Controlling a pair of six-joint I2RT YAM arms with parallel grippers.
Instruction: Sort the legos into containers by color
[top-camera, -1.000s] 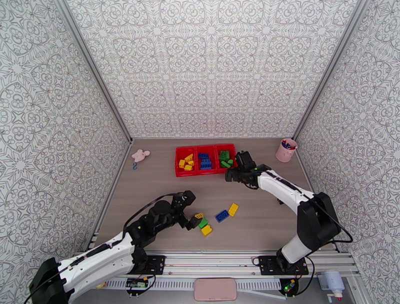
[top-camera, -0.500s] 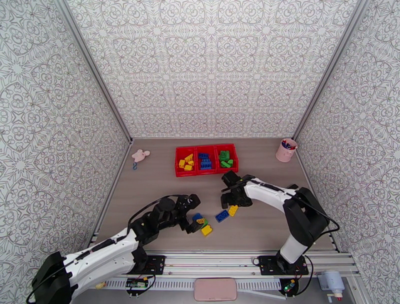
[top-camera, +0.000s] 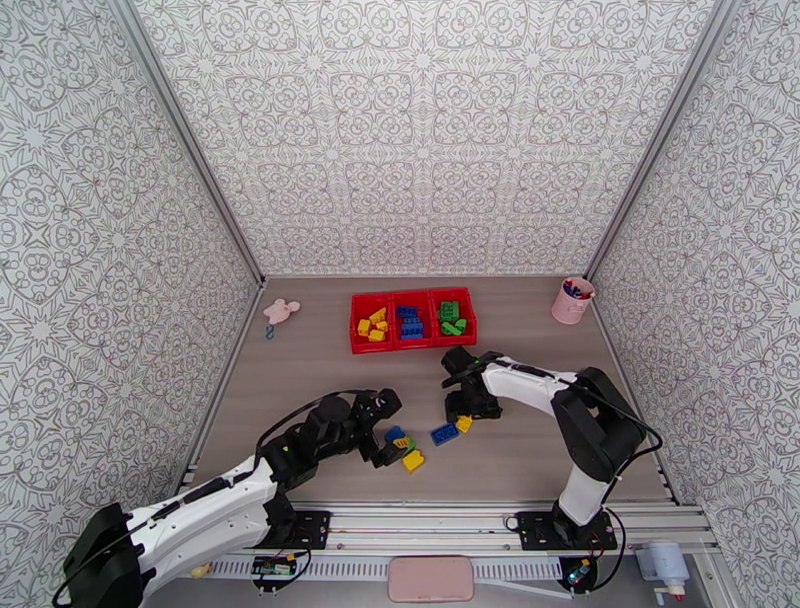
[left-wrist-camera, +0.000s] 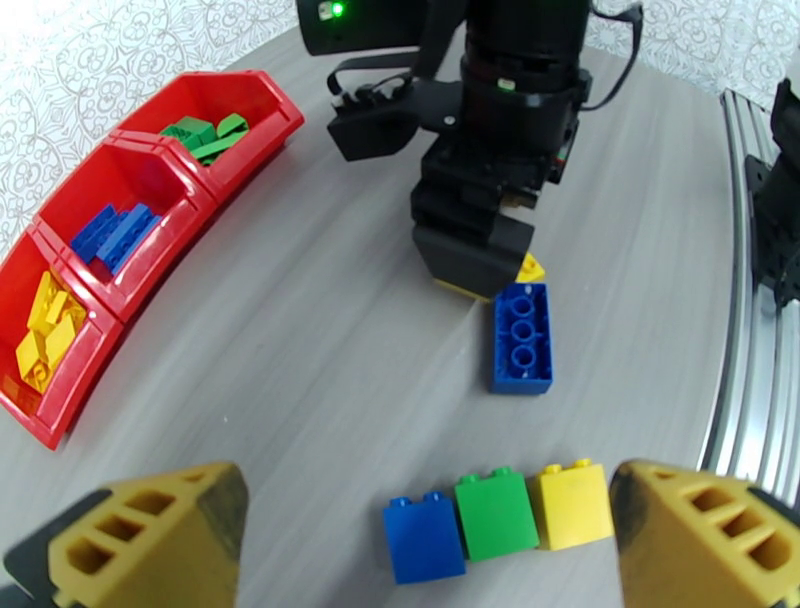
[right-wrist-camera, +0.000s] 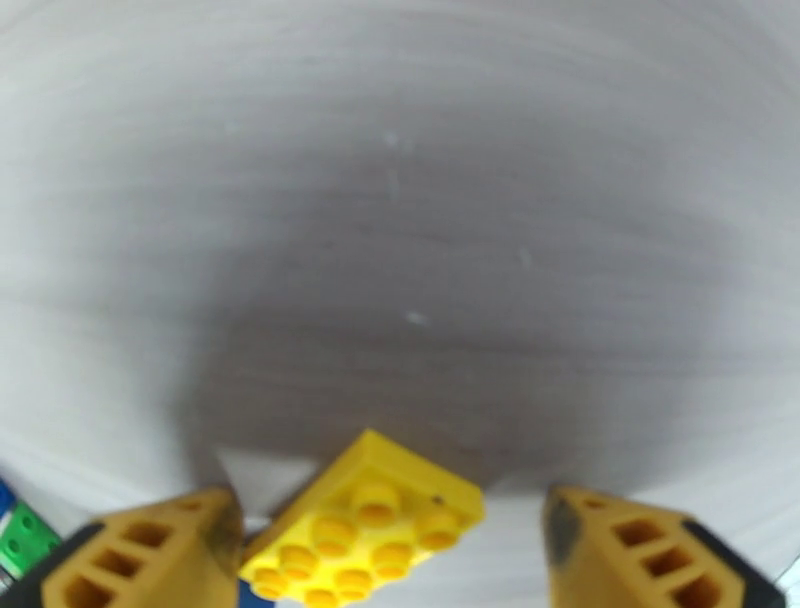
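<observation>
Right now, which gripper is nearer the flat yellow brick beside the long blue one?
Right. The fingers of the right gripper flank the flat yellow brick from above. The left gripper sits apart, over the row of three small bricks nearer the bases.

Red tray; yellow lego, blue lego, green lego; pink cup; grey wood-grain table; white scroll-patterned walls.
</observation>
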